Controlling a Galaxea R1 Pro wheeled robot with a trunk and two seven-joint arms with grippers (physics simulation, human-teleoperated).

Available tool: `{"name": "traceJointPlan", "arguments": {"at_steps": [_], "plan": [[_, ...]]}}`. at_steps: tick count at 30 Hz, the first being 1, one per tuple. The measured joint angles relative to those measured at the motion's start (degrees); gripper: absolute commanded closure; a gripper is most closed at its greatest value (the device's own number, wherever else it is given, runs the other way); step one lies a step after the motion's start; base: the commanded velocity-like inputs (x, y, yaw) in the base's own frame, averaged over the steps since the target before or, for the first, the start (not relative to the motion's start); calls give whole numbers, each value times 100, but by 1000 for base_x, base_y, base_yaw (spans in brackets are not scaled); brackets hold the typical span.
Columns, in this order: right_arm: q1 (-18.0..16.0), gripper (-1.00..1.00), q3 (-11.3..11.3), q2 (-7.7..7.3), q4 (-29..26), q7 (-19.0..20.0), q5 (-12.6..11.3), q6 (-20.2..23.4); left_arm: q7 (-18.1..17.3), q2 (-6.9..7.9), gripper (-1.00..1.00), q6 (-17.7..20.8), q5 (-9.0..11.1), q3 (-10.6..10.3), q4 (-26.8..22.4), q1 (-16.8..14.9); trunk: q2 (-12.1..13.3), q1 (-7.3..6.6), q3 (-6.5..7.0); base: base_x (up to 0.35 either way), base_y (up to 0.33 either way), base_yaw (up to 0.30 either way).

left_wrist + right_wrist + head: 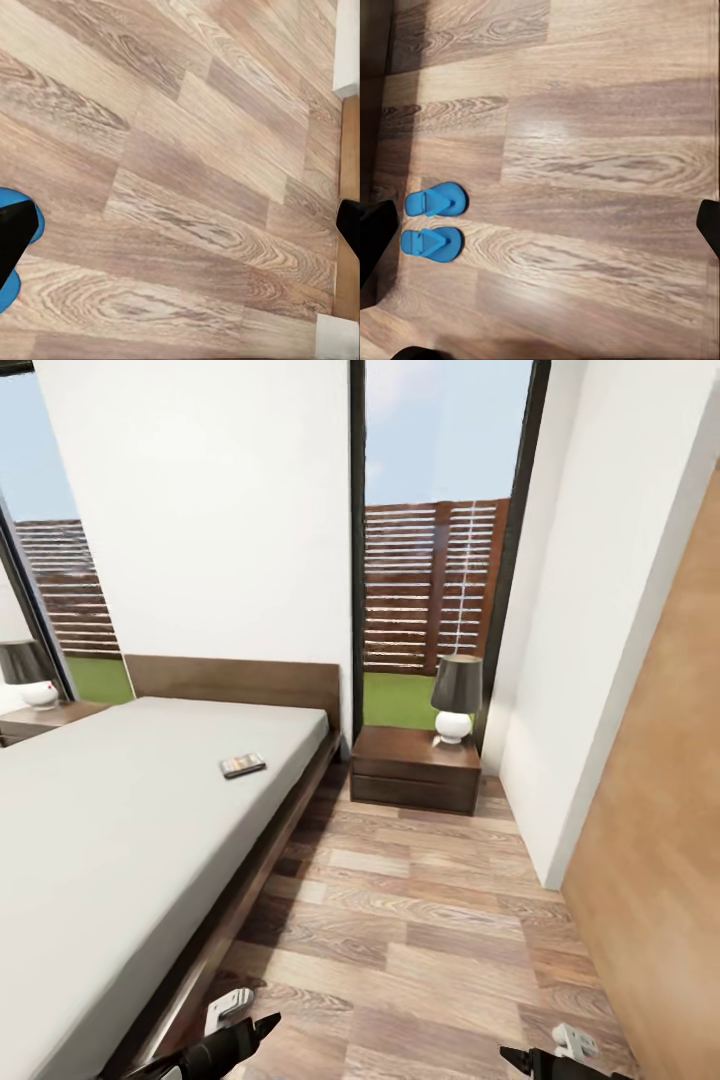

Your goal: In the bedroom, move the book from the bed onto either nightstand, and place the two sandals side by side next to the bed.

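Observation:
The book (243, 765) lies flat on the grey mattress of the bed (120, 830), near its right edge and toward the headboard. One nightstand (415, 768) stands right of the bed and another (45, 717) at its far left. In the right wrist view the two blue sandals (435, 201) (431, 243) lie side by side on the plank floor. Blue sandal edges (34, 219) also peek out behind a finger in the left wrist view. My left gripper (180, 232) (232, 1032) and right gripper (540, 232) (560, 1055) hang open over the floor, holding nothing.
A lamp (455, 698) stands on the right nightstand and another lamp (28, 672) on the left one. A white wall corner (560, 840) and a wooden panel (660, 860) close the right side. Plank floor (420, 920) runs between bed and wall.

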Motion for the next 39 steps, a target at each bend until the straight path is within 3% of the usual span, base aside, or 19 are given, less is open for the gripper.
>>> {"name": "traceJointPlan", "arguments": {"at_steps": [39], "plan": [[0,-100,0,0,0,0,-3,0,13,-3,-100,0,-1,0,0,0,0,0,0,0,-24,-296]]}}
